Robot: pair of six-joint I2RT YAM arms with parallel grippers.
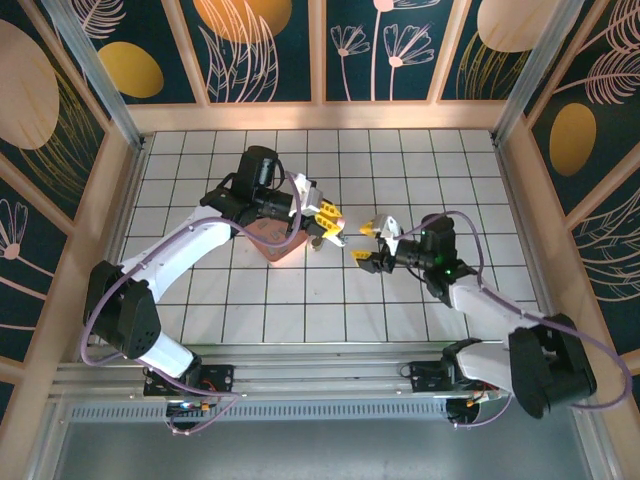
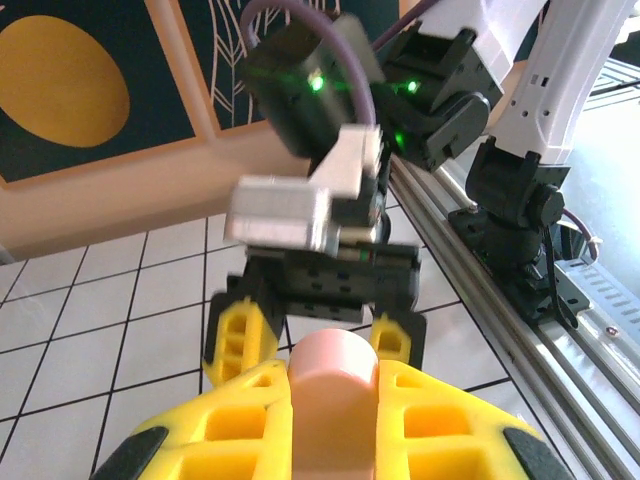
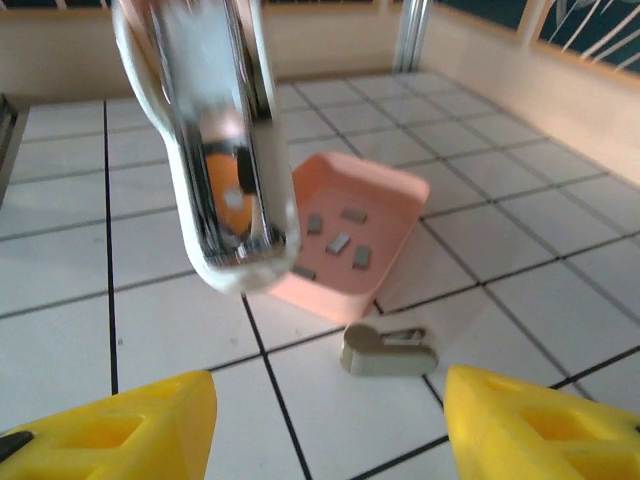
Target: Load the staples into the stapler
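1. Starting from the right wrist view, the stapler (image 3: 225, 150) is hanging upright with its bright metal channel facing the camera, and no strip is showing in it. The staples (image 3: 340, 240) are lying loose in the pink tray (image 3: 405, 190), so loading is judged not yet done: a strip needs picking up and seating in the channel. A small beige piece (image 3: 388, 350) is resting on the counter (image 3: 560, 270) just in front of the tray; what it is cannot be told.
2. In that same view the right claw (image 3: 325, 400) is standing with its yellow fingers wide apart and nothing between them. The stapler is hanging above and left of that gap, outside it, while the staples are lying farther ahead, beyond the fingertips.
3. Turning to the left wrist view, the left claw (image 2: 332, 410) is clamping the stapler, whose rounded pale end is sticking out between the two yellow fingers. The right claw is facing it from just beyond, apart from it, fingers spread.
4. Looking from the top external view, the two claws are pointing at each other near the middle of the counter, close together with a small gap between them. The left claw is hovering just beside the tray's right edge, and the stapler itself is small but can be made out there.
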